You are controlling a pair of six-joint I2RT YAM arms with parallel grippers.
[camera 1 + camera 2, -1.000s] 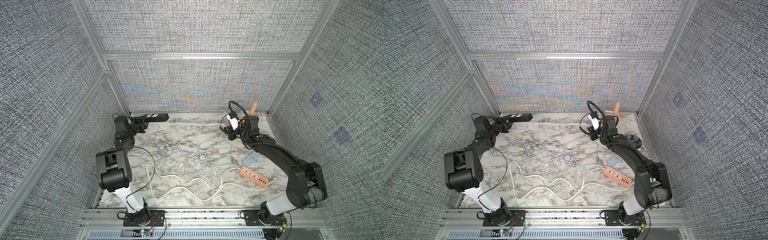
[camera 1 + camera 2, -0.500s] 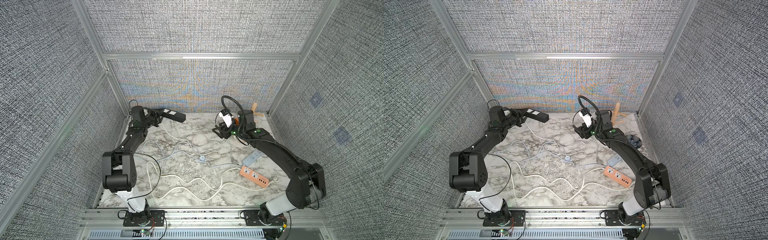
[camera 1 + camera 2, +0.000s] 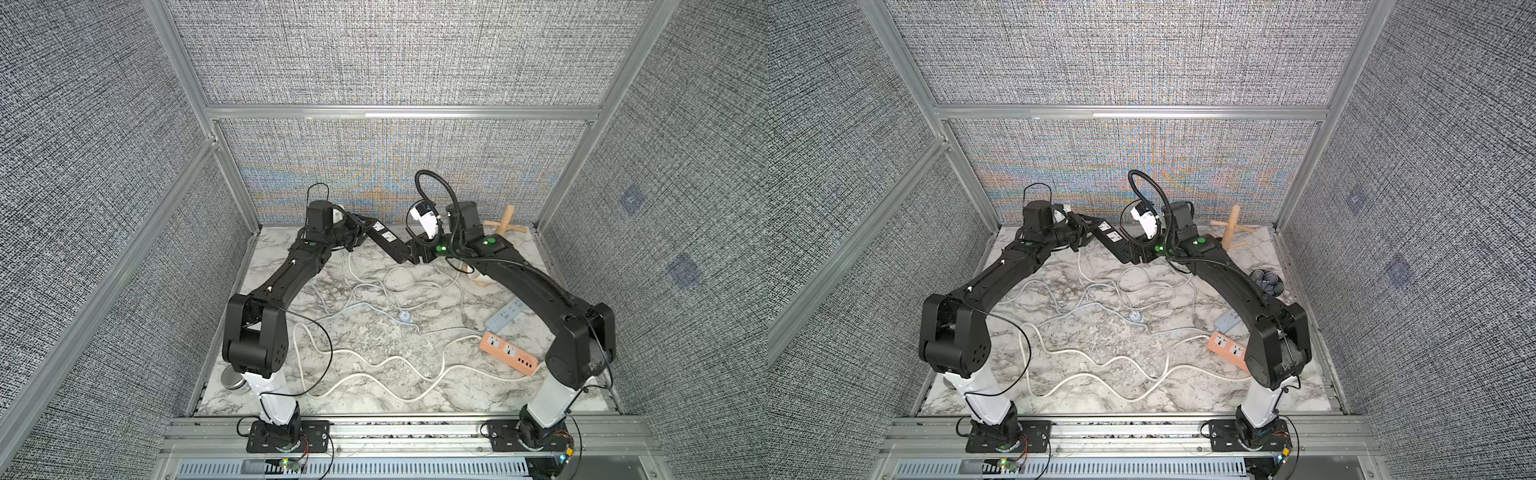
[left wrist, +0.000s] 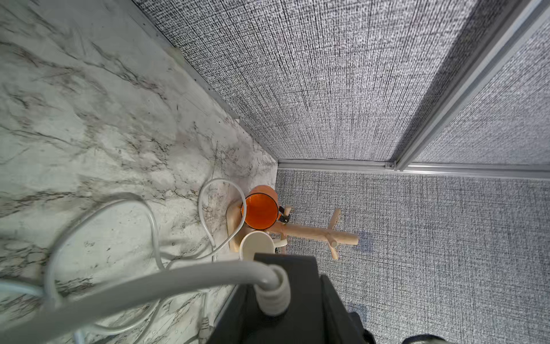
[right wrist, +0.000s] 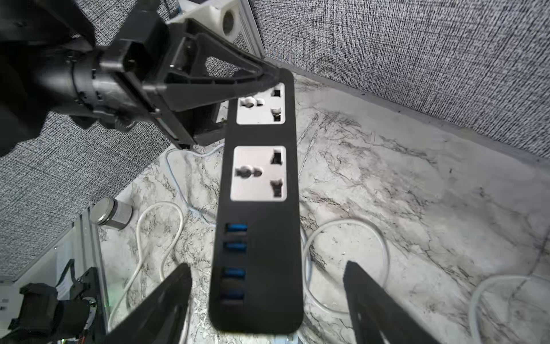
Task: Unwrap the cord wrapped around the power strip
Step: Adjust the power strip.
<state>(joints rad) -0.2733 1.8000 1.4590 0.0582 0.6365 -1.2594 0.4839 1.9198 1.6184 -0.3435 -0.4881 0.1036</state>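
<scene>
a marble-patterned table (image 3: 374,332) is enclosed by grey woven walls (image 3: 374,62) set in an aluminium frame (image 3: 399,113). loose white cords (image 3: 299,357) are spread over it in loops and waves. an orange strip (image 3: 509,353) and a grey strip (image 3: 508,312) lie just beside each other toward the right edge, close to the right arm.

both arms are stretched from the near rail toward the back wall and bent inward, so that the tools meet above the far middle of the table. the black strip (image 3: 386,241) is held off the table between them, tilted, with its sockets facing up. its socket end is clamped by the left tool (image 5: 269,78). the right tool (image 5: 265,272) is spread wide, with one finger (image 5: 169,297) on each side of the strip's usb end and a gap left on both sides; nothing is gripped by it. the cord (image 4: 143,287) is seen leaving the strip's end by the left tool and dropping to the table, where it is laid in loose curves.

a wooden rack (image 3: 505,220) stands in the far right corner. an orange cup (image 4: 260,208) and a white cup (image 4: 257,245) are found at its foot, mouths turned toward the left wrist camera; whether they hang from pegs or lie on the table cannot be told. a lidded jar (image 3: 232,378) stands at the near left corner beside the left arm's base; its contents cannot be seen.
</scene>
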